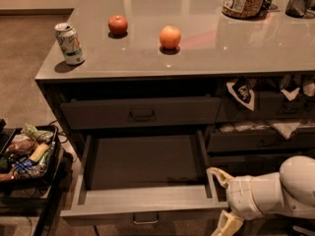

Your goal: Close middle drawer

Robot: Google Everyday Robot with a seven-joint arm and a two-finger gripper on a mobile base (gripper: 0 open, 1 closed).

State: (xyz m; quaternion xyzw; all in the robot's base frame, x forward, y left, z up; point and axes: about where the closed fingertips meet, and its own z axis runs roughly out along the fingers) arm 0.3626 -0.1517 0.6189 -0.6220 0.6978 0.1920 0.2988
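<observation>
Fingers (219, 173) on the gripper (222, 199) stand wide apart and hold nothing. The gripper hangs low and close to me. The middle drawer (142, 203) is just to its left, pulled far out, with its front right corner almost at the fingers. I cannot tell if they touch it. I think the closing has not really begun. To do it well, the gripper should get in front of the flat drawer front, near the little handle (146, 219) farther to its left, and push straight back, slow and even. A push at the corner could make the long box twist and stick. Behind and above the gripper, the top drawer (140, 113) is shut. Farther back and up, on the counter (197, 58), sit a can (70, 43), an apple (117, 24) and an orange (170, 37), well away from the gripper.
</observation>
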